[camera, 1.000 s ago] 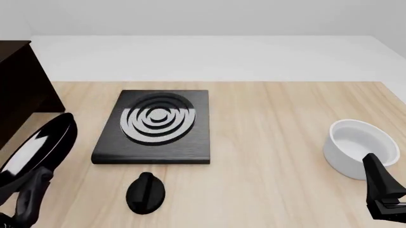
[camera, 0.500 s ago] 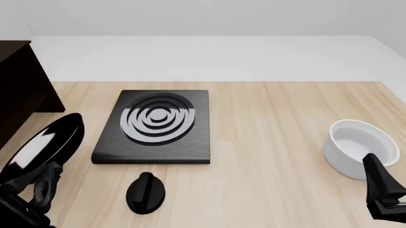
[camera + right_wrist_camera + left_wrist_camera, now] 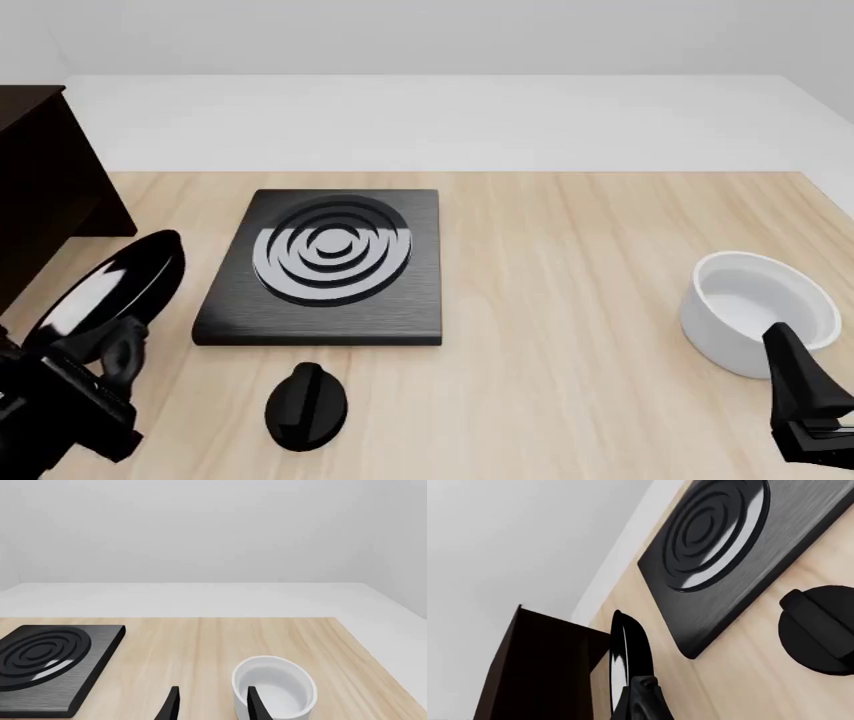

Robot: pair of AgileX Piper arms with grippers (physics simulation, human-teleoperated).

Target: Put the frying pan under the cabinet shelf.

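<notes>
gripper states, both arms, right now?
Left gripper: shut on the frying pan, held tilted on edge.
Right gripper: open, holding nothing, near the white bowl.

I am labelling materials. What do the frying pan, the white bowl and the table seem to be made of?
Frying pan: probably coated metal, glossy black with bright reflections. White bowl: looks like glazed ceramic or plastic, smooth and plain. Table: light wood, with visible grain lines.
</notes>
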